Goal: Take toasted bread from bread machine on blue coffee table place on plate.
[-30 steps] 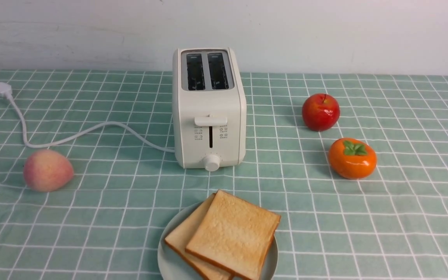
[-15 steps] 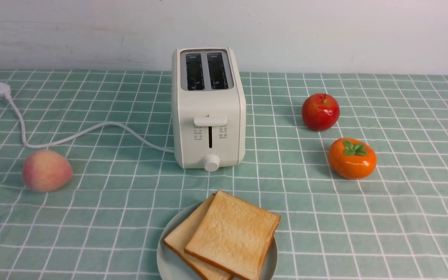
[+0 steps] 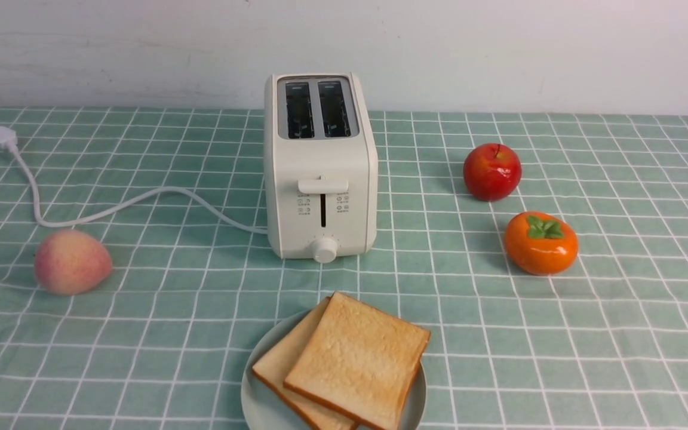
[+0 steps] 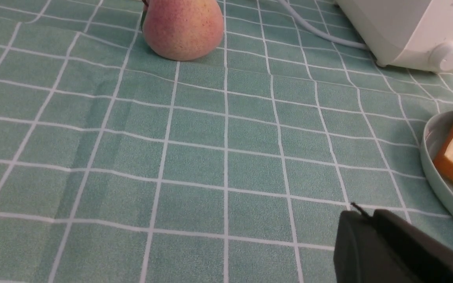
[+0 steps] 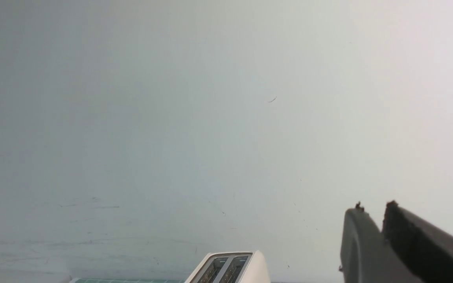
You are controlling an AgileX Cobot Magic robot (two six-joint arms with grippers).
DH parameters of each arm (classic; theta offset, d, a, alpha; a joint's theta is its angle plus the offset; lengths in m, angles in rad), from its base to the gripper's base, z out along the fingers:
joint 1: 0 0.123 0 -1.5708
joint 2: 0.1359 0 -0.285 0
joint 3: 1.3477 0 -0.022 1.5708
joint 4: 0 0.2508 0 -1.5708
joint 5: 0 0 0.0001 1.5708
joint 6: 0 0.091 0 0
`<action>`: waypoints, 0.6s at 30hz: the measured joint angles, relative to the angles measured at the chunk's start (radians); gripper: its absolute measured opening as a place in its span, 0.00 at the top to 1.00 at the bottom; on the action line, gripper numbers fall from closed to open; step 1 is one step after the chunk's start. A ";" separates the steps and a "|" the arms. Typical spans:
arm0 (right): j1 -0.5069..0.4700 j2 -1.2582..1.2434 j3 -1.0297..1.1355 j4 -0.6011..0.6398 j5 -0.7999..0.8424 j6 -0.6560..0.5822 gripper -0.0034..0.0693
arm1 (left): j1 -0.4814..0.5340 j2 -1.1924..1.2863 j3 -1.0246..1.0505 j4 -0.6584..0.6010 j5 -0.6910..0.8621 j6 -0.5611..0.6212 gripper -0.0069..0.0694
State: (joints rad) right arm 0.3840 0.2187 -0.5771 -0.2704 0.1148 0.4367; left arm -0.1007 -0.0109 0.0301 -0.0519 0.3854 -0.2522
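Checked teal blue coffee table (image 3: 619,334); toasted bread (image 3: 356,358) on plate (image 3: 251,397), bread machine (image 3: 320,173) slots empty

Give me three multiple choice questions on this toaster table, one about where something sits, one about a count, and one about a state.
1. Where is the peach?
A. left of the toaster
B. on the plate
C. beside the apple

2. How many toast slices lie on the plate?
A. one
B. two
C. three

3. What state are the toaster's slots in?
A. both hold toast
B. one holds toast
C. both empty

Answers: 1 A, the peach sits near the cord, far left of the toaster. 2 B, one slice overlaps another. 3 C, both slots look dark and bare.
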 joint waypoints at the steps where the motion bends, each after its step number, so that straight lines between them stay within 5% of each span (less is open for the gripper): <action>1: 0.000 0.000 0.000 0.000 0.000 0.000 0.83 | 0.000 0.000 0.000 0.000 0.001 0.000 0.87; 18: 0.000 0.000 0.042 -0.007 0.016 0.015 0.80 | 0.000 0.000 0.000 0.000 0.001 0.000 0.84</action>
State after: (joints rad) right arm 0.3840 0.2187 -0.5350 -0.2778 0.1305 0.4516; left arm -0.1007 -0.0109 0.0301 -0.0519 0.3863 -0.2522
